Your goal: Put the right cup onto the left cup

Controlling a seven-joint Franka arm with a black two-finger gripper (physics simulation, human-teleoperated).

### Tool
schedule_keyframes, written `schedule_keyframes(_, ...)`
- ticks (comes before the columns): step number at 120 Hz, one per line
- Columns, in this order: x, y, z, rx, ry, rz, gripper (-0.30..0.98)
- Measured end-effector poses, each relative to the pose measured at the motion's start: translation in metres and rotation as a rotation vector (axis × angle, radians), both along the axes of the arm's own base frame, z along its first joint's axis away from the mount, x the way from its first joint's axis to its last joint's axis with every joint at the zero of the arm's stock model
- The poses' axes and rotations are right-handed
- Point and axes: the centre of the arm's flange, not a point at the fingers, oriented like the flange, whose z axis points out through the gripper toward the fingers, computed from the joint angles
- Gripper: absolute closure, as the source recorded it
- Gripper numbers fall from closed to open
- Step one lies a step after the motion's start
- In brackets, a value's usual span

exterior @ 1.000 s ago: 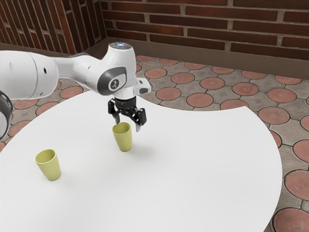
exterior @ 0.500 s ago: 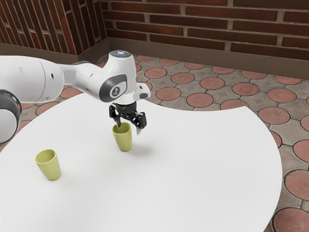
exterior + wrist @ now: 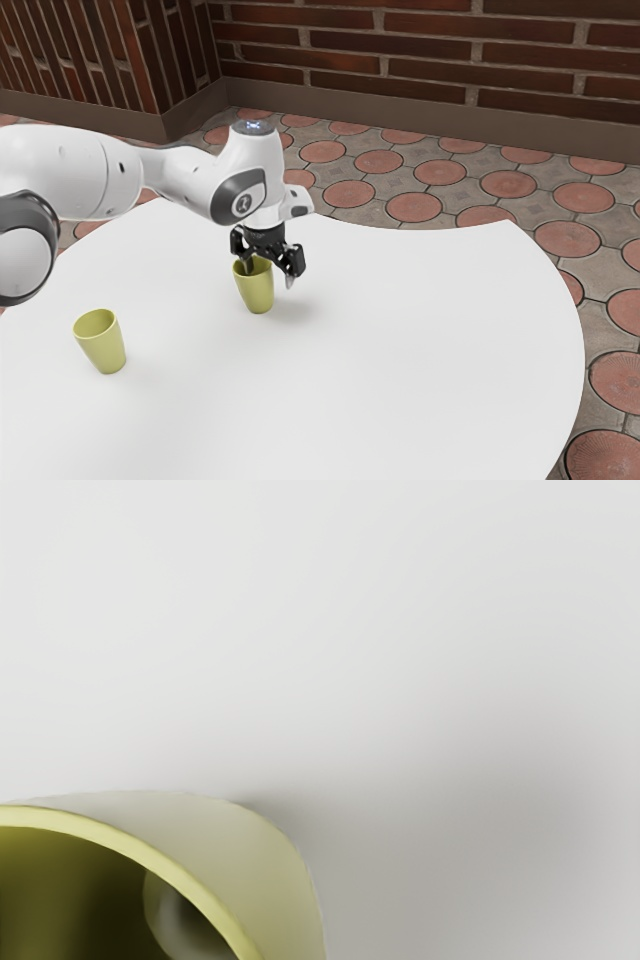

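My gripper (image 3: 270,276) is open at the cup beneath it, one finger reaching into the mouth and the other outside, beyond the wall on the exterior view's right. This yellow-green cup (image 3: 257,292) stands upright on the table. A matching cup (image 3: 103,345) stands upright by itself toward the exterior view's left, nearer that camera. In the wrist view, the rim and wall of the cup (image 3: 255,865) under my hand are close, with part of its dark inside showing.
Both cups rest on a white table (image 3: 400,350) with a curved edge. A tiled floor (image 3: 420,175) and a brick wall (image 3: 400,50) lie beyond it.
My hand has come down, bringing one finger into the cup's mouth and the other lower along its outside. Both cups have stayed in place.
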Motion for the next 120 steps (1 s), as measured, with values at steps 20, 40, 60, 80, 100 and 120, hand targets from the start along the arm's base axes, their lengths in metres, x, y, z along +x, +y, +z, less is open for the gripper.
schedule_keyframes(20,0.001,0.002,-0.010,-0.004,0.001,0.001,0.05)
schedule_keyframes(40,0.002,0.005,-0.011,-0.004,-0.006,0.005,0.23)
schedule_keyframes(60,0.003,0.007,-0.011,-0.003,-0.010,0.007,0.44)
schedule_keyframes(80,0.003,0.008,-0.011,-0.001,-0.012,0.006,0.63)
schedule_keyframes(100,0.003,0.008,-0.010,0.003,-0.014,0.000,0.72)
schedule_keyframes(120,0.003,0.007,-0.007,0.005,-0.018,-0.005,0.75)
